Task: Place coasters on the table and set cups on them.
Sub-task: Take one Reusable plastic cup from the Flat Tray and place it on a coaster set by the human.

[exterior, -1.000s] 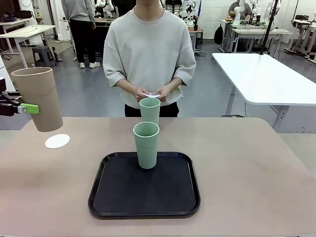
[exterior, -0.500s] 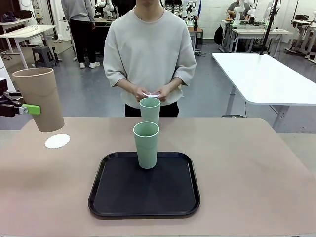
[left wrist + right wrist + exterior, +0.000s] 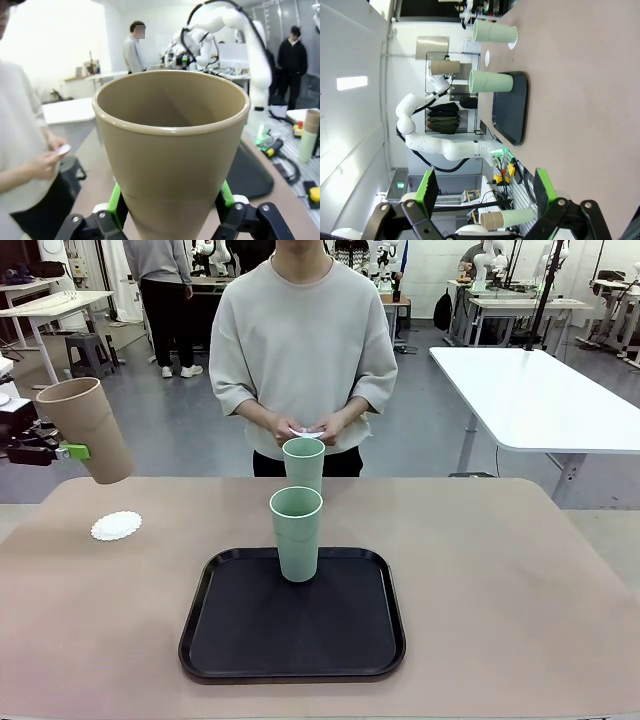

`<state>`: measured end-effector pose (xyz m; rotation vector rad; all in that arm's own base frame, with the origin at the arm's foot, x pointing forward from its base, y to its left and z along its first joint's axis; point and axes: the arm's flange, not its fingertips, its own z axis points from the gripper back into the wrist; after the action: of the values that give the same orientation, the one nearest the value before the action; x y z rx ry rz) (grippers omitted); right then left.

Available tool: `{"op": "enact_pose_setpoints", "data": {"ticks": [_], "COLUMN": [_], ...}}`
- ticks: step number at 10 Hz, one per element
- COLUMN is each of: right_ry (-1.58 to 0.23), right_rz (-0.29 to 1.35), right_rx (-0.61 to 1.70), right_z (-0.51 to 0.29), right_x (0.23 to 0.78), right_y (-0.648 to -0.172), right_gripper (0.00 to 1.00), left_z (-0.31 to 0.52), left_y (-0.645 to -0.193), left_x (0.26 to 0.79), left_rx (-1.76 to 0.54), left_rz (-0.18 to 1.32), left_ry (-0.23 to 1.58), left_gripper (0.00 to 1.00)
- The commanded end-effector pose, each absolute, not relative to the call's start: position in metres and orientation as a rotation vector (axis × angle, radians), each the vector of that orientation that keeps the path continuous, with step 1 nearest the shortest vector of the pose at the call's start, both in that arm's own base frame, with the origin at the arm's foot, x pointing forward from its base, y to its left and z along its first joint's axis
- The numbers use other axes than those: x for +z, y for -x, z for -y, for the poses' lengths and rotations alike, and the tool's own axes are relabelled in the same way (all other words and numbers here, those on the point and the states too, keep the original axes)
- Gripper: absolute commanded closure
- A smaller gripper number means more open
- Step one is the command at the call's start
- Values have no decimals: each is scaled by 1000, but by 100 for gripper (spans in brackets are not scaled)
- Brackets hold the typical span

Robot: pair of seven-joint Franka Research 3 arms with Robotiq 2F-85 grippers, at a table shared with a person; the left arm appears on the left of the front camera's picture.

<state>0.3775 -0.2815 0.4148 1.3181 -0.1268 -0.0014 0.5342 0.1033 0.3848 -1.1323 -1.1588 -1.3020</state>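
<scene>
My left gripper [image 3: 72, 452] is shut on the tan-brown cup [image 3: 88, 430], which hangs tilted above the table's [image 3: 500, 570] far left corner. In the left wrist view that cup [image 3: 170, 145] sits between the green pads [image 3: 116, 202]. A white coaster [image 3: 116, 526] lies on the table just below it. One mint cup [image 3: 296, 533] stands on the black tray [image 3: 290, 650]. The other mint cup [image 3: 304, 464] stands behind the tray, with a coaster [image 3: 512, 45] showing at its base. The person holds another coaster [image 3: 308, 430] in both hands. My right gripper [image 3: 485, 195] is open, with nothing between its fingers.
The person stands at the far edge, hands close above the rear mint cup. A white table [image 3: 540, 390] stands behind on the right. The tabletop right of the tray is bare.
The tan cup has come down a little and tipped, its rim leaning left and away from above the coaster. The person and the mint cups have not moved.
</scene>
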Motion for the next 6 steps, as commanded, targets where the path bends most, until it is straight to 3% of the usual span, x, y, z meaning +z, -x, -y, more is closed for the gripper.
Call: {"op": "enact_pose_setpoints", "data": {"ticks": [1,6], "right_ry": [-1323,-1323], "right_rz": [140,140], "right_rx": [-8,-8], "right_z": [281,281], "right_x": [415,415], "right_y": [-380,-380], "right_gripper": [0,0], "left_z": [-127,-155], "left_y": [-559,-582], "left_x": [386,343], "left_rx": [-1260,-1123], "left_rz": [1136,1028], "left_ry": [1110,1080], "left_gripper": [15,15]}}
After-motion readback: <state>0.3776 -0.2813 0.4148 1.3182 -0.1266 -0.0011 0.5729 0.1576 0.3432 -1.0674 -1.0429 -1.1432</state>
